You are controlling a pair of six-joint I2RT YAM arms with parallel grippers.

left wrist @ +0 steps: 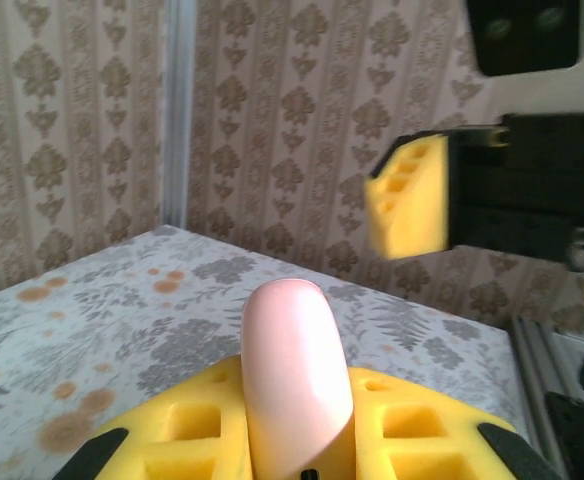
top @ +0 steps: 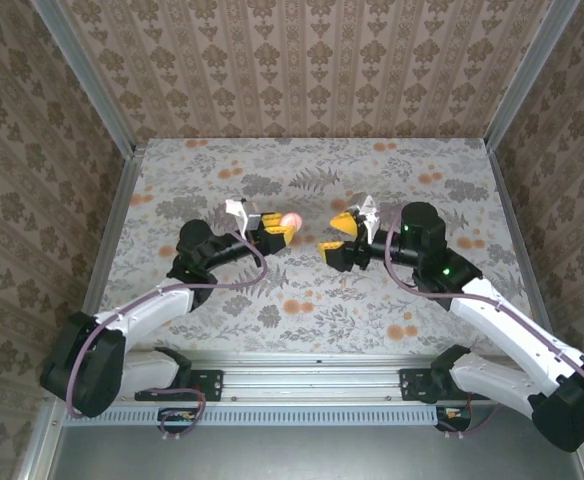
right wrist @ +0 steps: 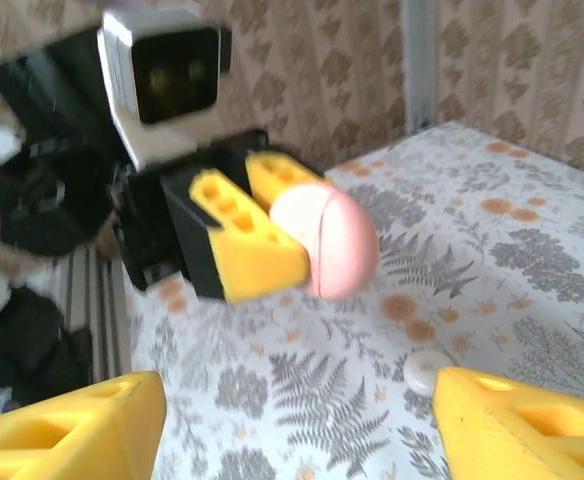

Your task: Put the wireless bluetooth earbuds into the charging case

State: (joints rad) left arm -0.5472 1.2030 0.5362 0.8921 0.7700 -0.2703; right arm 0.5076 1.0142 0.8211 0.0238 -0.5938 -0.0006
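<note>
The charging case is a smooth pink oval pod, held above the table. My left gripper is shut on it. In the left wrist view the case stands up between the yellow pads. The right wrist view shows the case side-on with a seam across it, sticking out of the left gripper's fingers. My right gripper faces it from the right, open, with nothing between its jaws. One small whitish earbud lies on the table beside the right-hand fingertip.
The floral tablecloth covers the table, with patterned walls on three sides and metal posts at the back corners. A metal rail runs along the near edge between the arm bases. The right gripper's finger hangs close ahead of the case.
</note>
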